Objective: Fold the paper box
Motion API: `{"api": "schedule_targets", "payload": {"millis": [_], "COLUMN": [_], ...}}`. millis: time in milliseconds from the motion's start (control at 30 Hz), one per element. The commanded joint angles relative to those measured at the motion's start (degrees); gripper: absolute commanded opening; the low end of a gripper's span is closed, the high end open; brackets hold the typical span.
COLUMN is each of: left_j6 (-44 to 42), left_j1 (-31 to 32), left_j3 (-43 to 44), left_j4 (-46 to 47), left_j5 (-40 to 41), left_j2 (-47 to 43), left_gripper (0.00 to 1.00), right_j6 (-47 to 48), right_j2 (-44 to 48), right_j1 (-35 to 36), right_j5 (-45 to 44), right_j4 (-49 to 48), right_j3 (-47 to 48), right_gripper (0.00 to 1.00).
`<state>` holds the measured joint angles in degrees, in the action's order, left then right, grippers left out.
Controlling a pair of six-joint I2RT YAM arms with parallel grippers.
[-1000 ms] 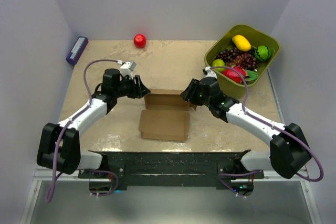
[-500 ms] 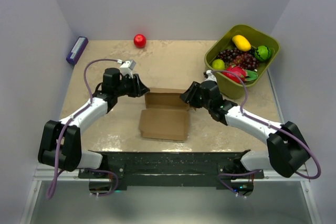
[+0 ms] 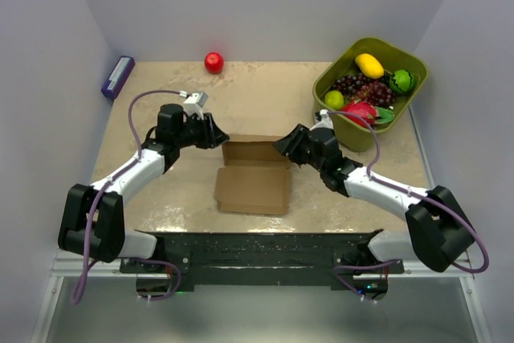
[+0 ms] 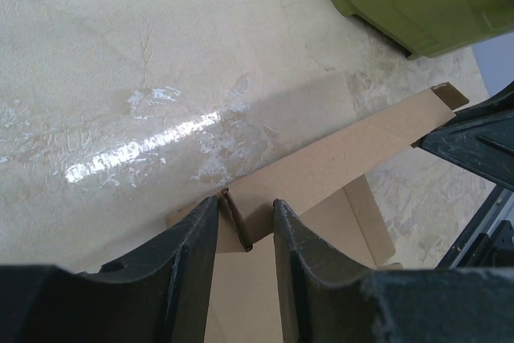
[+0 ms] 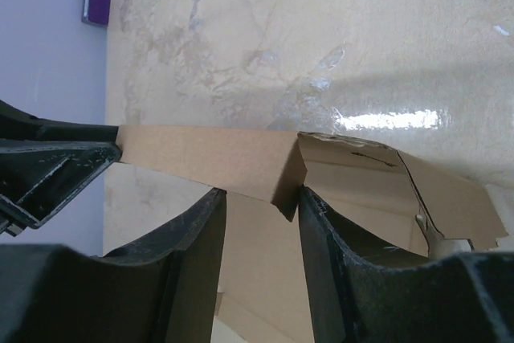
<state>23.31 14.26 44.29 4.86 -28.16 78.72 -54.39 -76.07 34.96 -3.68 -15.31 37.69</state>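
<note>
Spreading under everything, the desk [image 3: 161, 102] is a glossy beige slab with a mottled, stone-like surface. At its 2 o'clock corner sits an olive-green plastic bin [image 3: 361, 140] with rounded corners, holding a yellow fruit [image 3: 369, 65], dark grapes [image 3: 357, 86], a round green fruit [image 3: 401, 80], a small lime-coloured one [image 3: 334, 99] and a pink-red one [image 3: 361, 112].

Near the middle, toward 6 o'clock, lies the paper box [image 3: 253, 189]: matte brown thin cardboard, its near panel flat and its far wall standing upright.

At that wall's 9 o'clock end the left claw [image 4: 245, 214] is clamped on the folded corner. At the 3 o'clock end the right claw [image 5: 261, 198] straddles the other fold; whether it pinches, I cannot tell.

A purple block [image 3: 118, 76] rests at 10 o'clock and a shiny red ball [image 3: 214, 63] at 12 o'clock.
</note>
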Motion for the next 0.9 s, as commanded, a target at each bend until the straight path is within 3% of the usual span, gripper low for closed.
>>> {"api": "schedule_targets", "payload": {"millis": [0, 133, 400, 867], "left_j6": [-0.1, -0.7, -1.7, -2.7], "left_j1": [-0.4, -0.3, 0.3, 1.1], "left_j3": [0.1, 0.0, 0.0, -0.1], "left_j4": [1.0, 0.1, -0.9, -2.0], "left_j5": [-0.5, 0.0, 0.7, 1.7], "left_j2": [-0.7, -0.6, -0.8, -1.5], "left_gripper": [0.38, 0.38, 0.37, 0.37], "right_j6": [1.0, 1.7, 3.2, -1.3], "right_j2": [3.7, 7.9, 13.0, 2.4], "right_j1": [-0.1, -0.2, -0.2, -1.7], "right_j5": [-0.6, -2.1, -6.5, -3.2], "right_j4": [-1.6, 4.5, 12.3, 2.6], "right_j3": [-0.6, -1.7, 1.4, 3.5], "right_gripper": [0.54, 0.66, 0.69, 0.68]}}
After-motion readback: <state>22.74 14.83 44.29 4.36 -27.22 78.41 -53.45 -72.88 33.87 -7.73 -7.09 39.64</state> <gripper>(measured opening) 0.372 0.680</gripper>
